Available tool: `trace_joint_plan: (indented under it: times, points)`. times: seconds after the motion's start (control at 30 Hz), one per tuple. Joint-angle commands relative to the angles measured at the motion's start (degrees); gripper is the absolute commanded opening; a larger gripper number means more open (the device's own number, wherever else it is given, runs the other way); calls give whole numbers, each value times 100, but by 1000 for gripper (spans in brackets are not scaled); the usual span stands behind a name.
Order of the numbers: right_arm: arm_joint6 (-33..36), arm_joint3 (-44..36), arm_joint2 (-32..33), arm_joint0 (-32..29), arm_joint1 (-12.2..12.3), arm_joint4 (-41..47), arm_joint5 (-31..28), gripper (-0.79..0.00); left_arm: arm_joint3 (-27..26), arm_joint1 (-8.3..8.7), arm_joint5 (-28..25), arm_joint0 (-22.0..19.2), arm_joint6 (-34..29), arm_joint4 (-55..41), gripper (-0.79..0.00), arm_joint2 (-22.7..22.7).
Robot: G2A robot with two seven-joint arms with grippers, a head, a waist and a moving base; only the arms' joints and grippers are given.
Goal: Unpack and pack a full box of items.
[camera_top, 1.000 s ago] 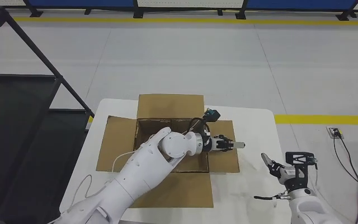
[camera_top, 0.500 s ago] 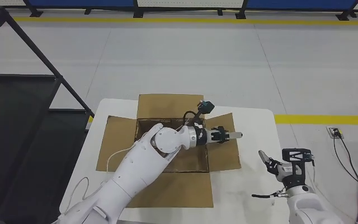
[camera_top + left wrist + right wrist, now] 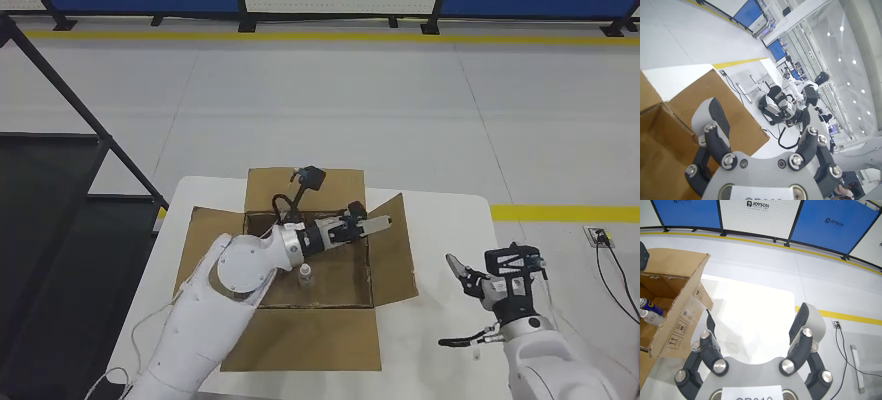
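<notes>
From above, the cardboard box (image 3: 300,340) sits open in the middle of the table (image 3: 450,215), three flaps splayed flat and the right flap (image 3: 397,255) standing up. The left gripper (image 3: 372,222) hangs over the box's far right corner, just beside that raised flap. I cannot tell from here whether it touches the flap. A small bottle (image 3: 306,276) stands inside the box, so unpacking looks unfinished. The right gripper (image 3: 478,282) is rising well apart, over the table's right edge, probably to keep clear of the box.

In the left wrist view, the left gripper's jaws are spread wide with nothing between them, and the flap's edge rises just behind one finger.

In the right wrist view, the right gripper is likewise wide open and empty above bare table. Behind the upright flap, a blue can (image 3: 650,307) stands in the box next to the small bottle.
</notes>
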Motion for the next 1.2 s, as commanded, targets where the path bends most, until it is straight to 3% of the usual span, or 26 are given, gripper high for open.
trace_joint_plan:
  times: [0.0,0.23,0.4,0.57,0.7,0.9,1.17]
  points:
    - [92,-65,-156,136,3,-44,-154,0,-497,96,33,456,83,135,0,-366]
    - [449,-402,-848,731,5,-433,-607,0,-1891,359,-61,1943,313,385,0,-1594]
    - [841,-424,-1513,1303,-4,-367,-1366,0,-2705,481,-134,2893,462,467,0,-2408]
    - [1663,297,-2410,2381,-94,74,-1879,0,-3308,558,-216,3820,705,465,0,-3176]
    - [2154,1147,-3212,3346,-264,274,-1629,0,-3558,592,-354,4477,864,293,0,-3705]
    - [2887,2591,-4088,4658,-612,982,-927,0,-3613,614,-455,4907,772,71,0,-3839]
    - [2887,2591,-4088,4658,-612,982,-927,0,-3613,614,-455,4907,772,71,0,-3839]
